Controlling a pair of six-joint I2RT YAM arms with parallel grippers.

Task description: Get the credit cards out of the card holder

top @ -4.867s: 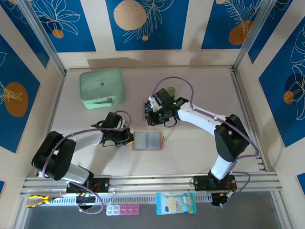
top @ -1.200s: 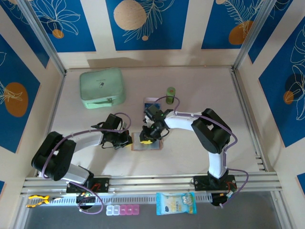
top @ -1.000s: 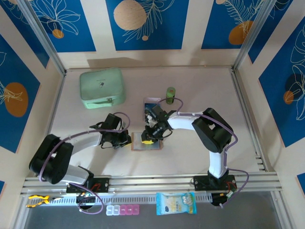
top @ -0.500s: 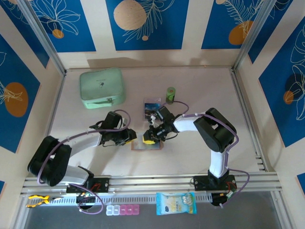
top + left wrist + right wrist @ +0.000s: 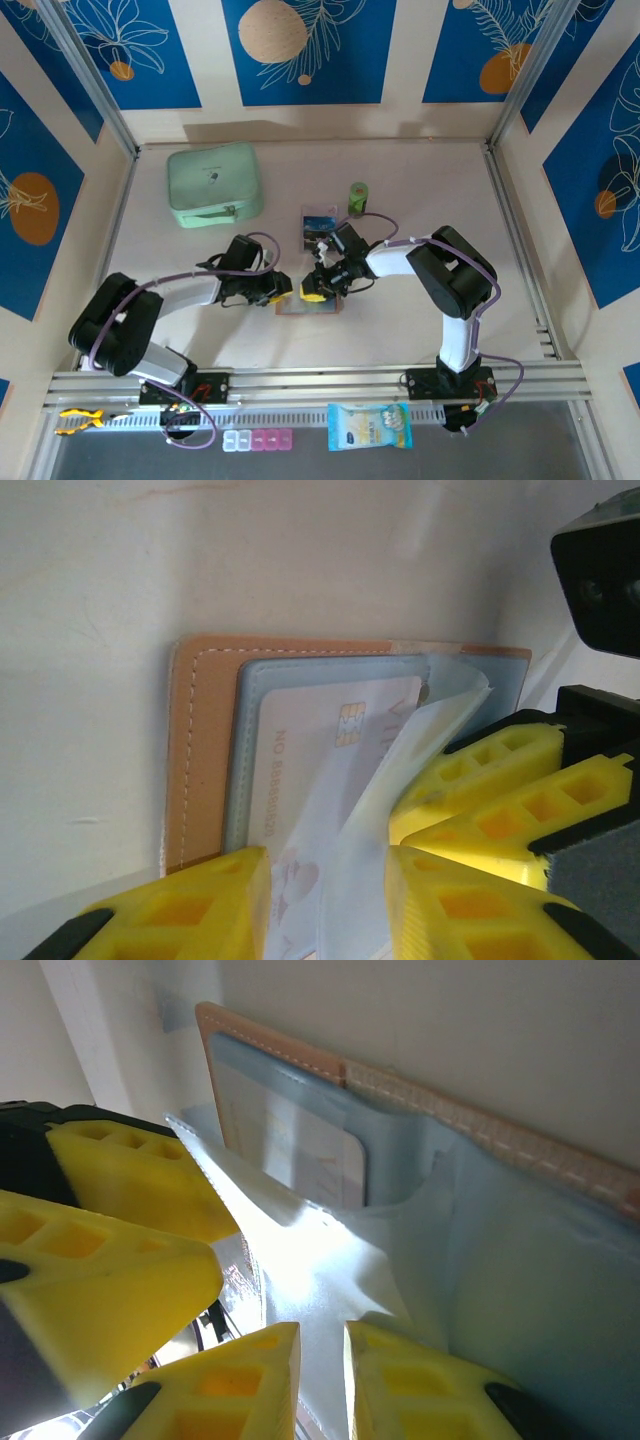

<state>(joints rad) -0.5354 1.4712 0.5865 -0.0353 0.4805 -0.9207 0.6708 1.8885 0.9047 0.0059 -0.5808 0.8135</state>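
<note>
— What's over on your left?
— A mint-green zip case [image 5: 213, 184] sits toward the worktop's far left corner, well apart from the work. Your left gripper [image 5: 325, 905] has its fingers apart, straddling the tan leather bifold card holder [image 5: 195, 770], which lies open near mid-worktop.
— And what's in your way?
— A pale chip credit card [image 5: 330, 730] sits in the clear pocket. Your right gripper [image 5: 322, 1380] is partly open at that pocket's lifted flap, crowding your left fingers. Beyond it, a blue printed card [image 5: 319, 222] lies flat near a small green cylinder [image 5: 358, 196].
</note>
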